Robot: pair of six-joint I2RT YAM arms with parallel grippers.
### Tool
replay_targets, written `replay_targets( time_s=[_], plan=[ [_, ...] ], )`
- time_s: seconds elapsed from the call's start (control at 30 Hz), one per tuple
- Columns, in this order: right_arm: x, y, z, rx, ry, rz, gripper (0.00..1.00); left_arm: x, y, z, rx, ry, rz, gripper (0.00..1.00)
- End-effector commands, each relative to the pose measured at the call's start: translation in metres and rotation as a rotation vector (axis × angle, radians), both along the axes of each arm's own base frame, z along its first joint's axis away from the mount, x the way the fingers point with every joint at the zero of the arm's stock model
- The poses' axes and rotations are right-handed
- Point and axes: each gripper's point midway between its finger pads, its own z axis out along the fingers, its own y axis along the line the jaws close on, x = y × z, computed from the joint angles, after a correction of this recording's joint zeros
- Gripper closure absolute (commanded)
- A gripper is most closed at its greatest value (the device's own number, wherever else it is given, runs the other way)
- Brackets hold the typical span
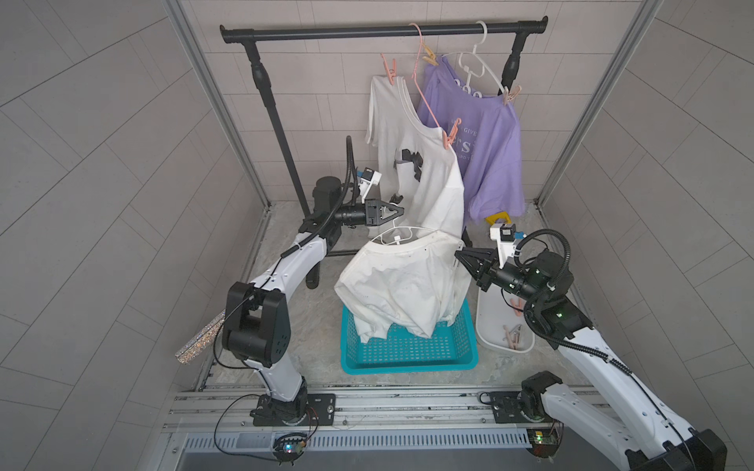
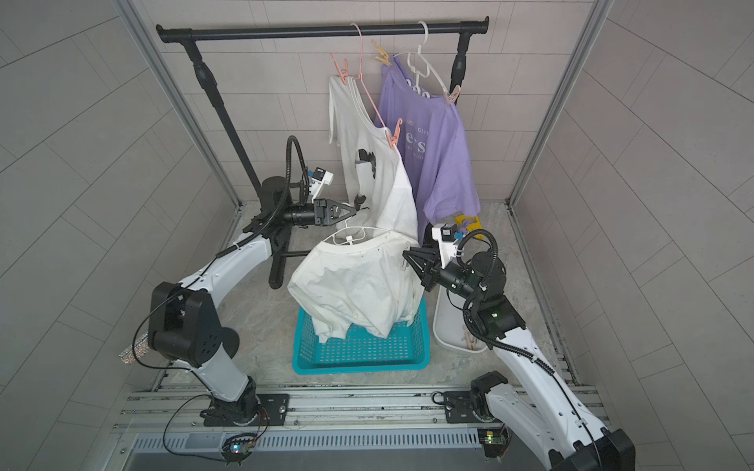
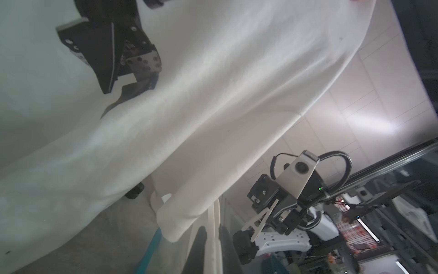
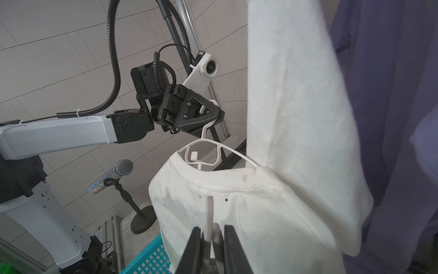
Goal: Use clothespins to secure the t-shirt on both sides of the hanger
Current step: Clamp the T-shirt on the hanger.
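Left gripper (image 3: pixel 125 81): I see its black jaws pinched on a bit of white hanger (image 3: pixel 125 78).
T-shirt (image 3: pixel 213 106): white cloth fills most of my view, softly creased.
Right gripper (image 3: pixel 272 210): beyond the hem, clamped on a pale clothespin (image 3: pixel 258 220).
Basket (image 3: pixel 149 251): teal edge, blurred, beside the hem.

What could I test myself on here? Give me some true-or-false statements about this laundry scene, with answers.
1. The left gripper holds the white hanger by its hook. True.
2. The right gripper is empty. False: its fingers pinch a pale clothespin.
3. The purple t-shirt lies on the floor. False: it hangs from the rack.
4. Spare clothespins lie in the white tray. True.
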Motion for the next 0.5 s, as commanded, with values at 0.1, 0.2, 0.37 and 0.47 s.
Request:
replay_targets(
  time_s=[0.1,0.2,0.37,0.47],
  plan=[
    [0.0,-0.003,0.017,0.002,-0.066,-0.02,1.0,-0.012,0.003,-0.021,0.108,-0.046,0.0,1.0],
    [0.007,-0.006,0.014,-0.024,-0.065,-0.057,1.0,-0.017,0.003,-0.017,0.105,-0.057,-0.008,1.0],
    [0.015,-0.005,0.013,-0.048,-0.107,-0.064,1.0,-0.026,0.005,-0.01,0.107,-0.067,-0.015,1.0],
    [0.02,-0.003,0.011,-0.042,-0.132,-0.064,1.0,-0.031,0.006,-0.008,0.105,-0.072,-0.02,1.0]
  ],
)
